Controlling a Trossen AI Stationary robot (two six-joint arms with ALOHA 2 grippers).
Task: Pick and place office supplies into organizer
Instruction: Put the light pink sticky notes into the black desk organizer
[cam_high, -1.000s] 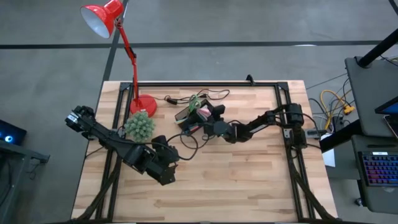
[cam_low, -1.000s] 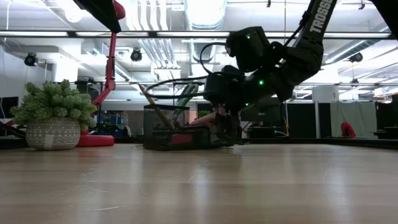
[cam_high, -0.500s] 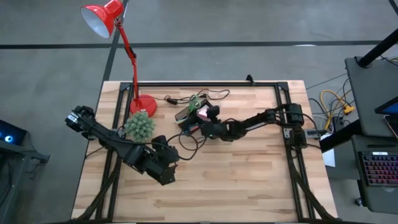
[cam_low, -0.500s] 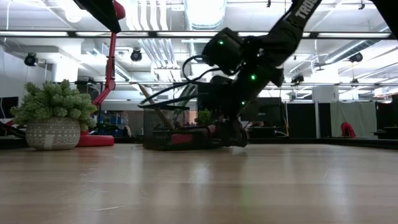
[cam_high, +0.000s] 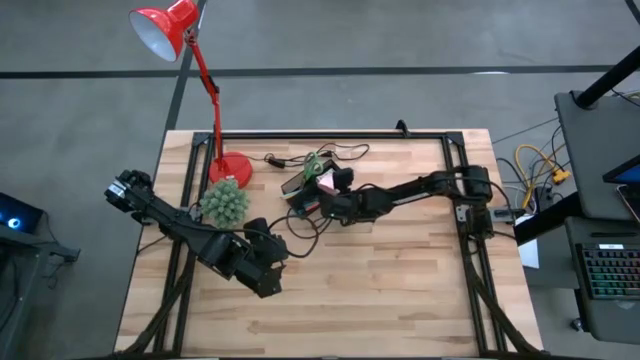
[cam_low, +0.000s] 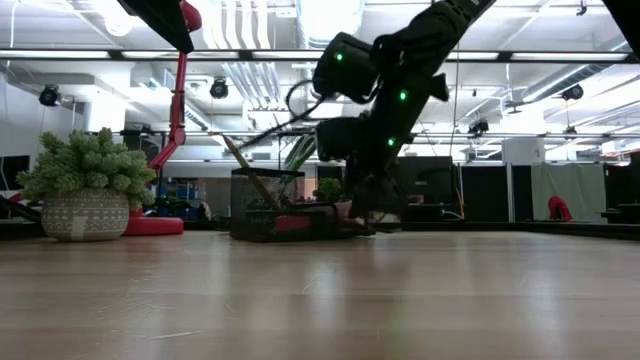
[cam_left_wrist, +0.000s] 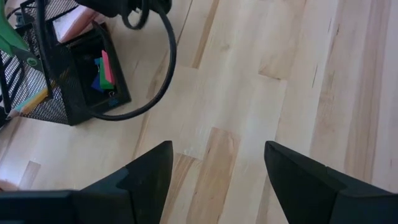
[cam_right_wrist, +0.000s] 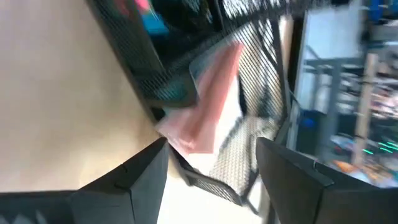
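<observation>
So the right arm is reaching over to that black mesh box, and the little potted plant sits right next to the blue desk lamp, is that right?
Nearly. The desk lamp is red, not blue; the high view shows its red shade, arm and round base. The rest holds: the right gripper is at the black mesh organizer, and the potted plant sits beside the lamp's base.

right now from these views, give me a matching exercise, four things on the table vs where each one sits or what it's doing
Things:
1. red desk lamp
2. potted plant
3. right gripper
4. left gripper

Places or states:
A. open over bare wood, away from the organizer
B. at the organizer, pink sticky-note pad just ahead of it
C. round base near the table's far left corner
D. just in front of the lamp's base

Pairs: 1-C, 2-D, 3-B, 4-A
</observation>
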